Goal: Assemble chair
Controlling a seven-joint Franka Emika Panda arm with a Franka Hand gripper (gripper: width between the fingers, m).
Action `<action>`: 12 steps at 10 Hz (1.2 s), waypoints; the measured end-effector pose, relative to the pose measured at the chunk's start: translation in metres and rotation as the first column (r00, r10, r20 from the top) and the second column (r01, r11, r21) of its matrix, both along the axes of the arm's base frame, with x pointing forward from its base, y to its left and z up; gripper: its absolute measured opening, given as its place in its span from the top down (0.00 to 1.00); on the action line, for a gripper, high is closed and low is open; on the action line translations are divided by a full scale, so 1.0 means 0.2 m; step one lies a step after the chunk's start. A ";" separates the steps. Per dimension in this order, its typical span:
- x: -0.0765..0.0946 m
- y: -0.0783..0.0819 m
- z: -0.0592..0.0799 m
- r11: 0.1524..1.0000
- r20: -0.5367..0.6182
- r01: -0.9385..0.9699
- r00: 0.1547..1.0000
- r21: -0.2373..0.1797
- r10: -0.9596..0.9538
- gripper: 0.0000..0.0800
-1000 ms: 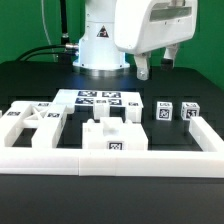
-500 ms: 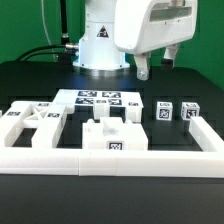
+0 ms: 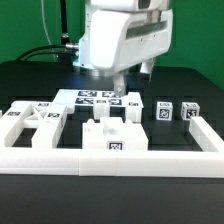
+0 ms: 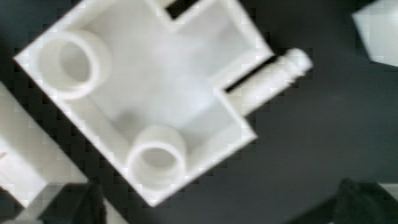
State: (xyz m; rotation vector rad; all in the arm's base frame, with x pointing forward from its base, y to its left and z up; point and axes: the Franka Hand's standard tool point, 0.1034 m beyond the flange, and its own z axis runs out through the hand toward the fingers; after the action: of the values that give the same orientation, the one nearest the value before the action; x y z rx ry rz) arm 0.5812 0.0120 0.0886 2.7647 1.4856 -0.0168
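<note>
White plastic chair parts [image 3: 97,130] lie on the black table [image 3: 20,90], between the marker board [image 3: 98,98] and a low rail [image 3: 110,162] at the front. A framed panel [image 3: 28,122] sits at the exterior view's left, and two small tagged posts [image 3: 163,113] sit at its right. I see the gripper [image 3: 119,86] low over the marker board's far edge, with both fingers in view below the hand. Its jaws are spread wide and pinch nothing that I can see. My wrist view, blurred, shows a flat slab [image 4: 169,90] with two round sockets and a peg [image 4: 270,78] close below.
</note>
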 end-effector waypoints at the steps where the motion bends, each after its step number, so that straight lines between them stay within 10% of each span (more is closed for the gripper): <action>1: 0.00 0.00 0.00 1.000 0.000 0.011 1.000 0.000 -0.011 0.19; 8: -0.01 0.01 -0.01 0.931 -0.006 0.366 0.931 0.006 -0.366 0.19; 12: 0.10 0.01 -0.13 0.780 0.000 0.625 0.780 0.021 -0.625 0.19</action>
State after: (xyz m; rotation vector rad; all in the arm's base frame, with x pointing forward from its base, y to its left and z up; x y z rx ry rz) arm 0.6011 0.0148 0.0620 3.1181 0.4884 0.0072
